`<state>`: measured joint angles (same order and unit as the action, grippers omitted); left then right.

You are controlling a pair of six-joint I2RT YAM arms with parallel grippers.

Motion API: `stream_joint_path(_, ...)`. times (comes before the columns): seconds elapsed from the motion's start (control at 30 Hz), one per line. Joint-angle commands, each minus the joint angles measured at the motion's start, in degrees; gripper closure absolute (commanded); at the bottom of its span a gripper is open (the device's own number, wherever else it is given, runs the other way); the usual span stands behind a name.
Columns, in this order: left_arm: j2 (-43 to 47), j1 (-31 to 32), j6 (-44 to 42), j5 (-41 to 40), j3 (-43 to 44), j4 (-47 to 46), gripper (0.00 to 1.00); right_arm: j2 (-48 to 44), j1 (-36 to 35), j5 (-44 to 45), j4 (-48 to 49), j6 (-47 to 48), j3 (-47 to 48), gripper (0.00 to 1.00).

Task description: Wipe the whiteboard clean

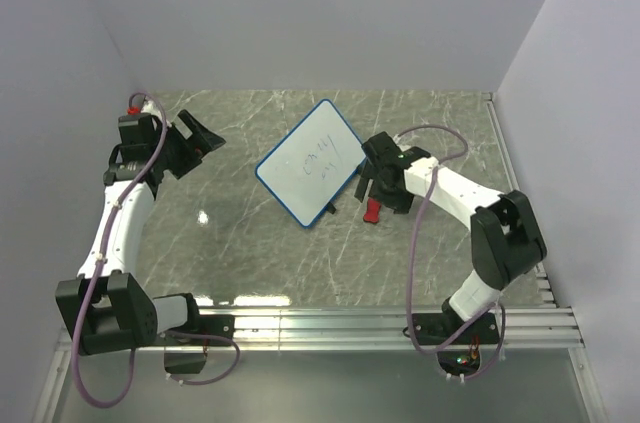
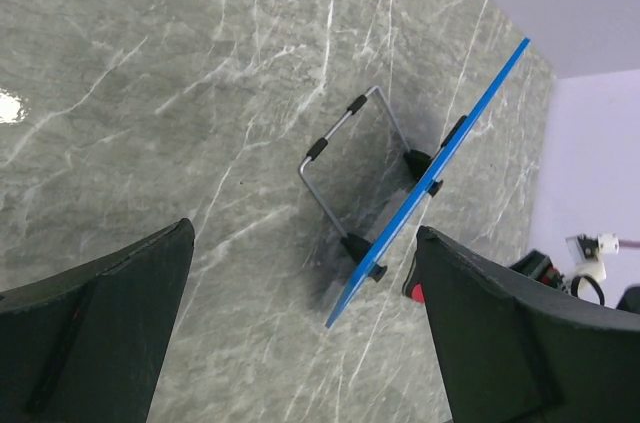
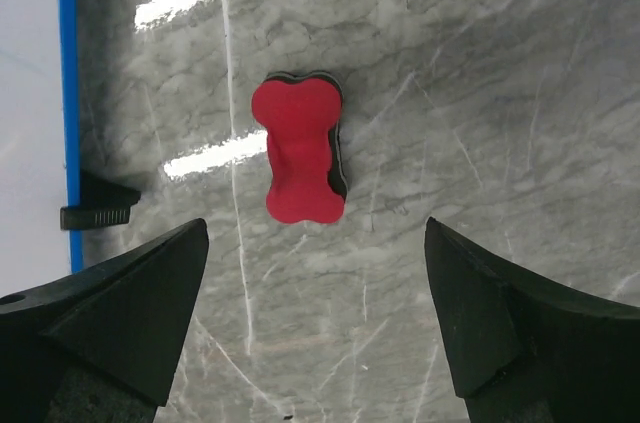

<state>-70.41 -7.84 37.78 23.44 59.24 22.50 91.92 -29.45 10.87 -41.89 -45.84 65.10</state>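
1. The board (image 1: 310,163) leans on its stand (image 2: 345,168) mid-table, its marks not yet wiped. I'd wipe lightly so it doesn't tip.
2. The left gripper (image 2: 305,233) sits at the board's 9 o'clock, wide open and empty. It could brace the back.
3. The right gripper (image 3: 316,233) hangs wide open and empty above the eraser.
4. The eraser (image 3: 298,148) lies at the board's 4 o'clock. I'd drop straight down and pinch its narrow waist.

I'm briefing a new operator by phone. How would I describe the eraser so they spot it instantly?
On the grey marble table, find the blue-rimmed whiteboard propped near the middle. Just to its right, below the open right gripper, lies the eraser: small, red and bone-shaped, unlike the big white board.
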Motion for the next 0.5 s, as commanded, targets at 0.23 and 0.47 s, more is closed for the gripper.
stream_joint_path(0.23, 3.0, 0.1, -4.5, 0.2, 4.6, 3.8, 0.02, 7.8, -0.1, -0.2, 1.8, -0.9, 4.6, 0.19)
stream_joint_path(0.47, 1.6, 0.0, -4.5, -0.1, 7.0, 4.8, 0.04, 12.3, -0.1, -0.8, 3.7, -0.9, 4.3, 0.41)
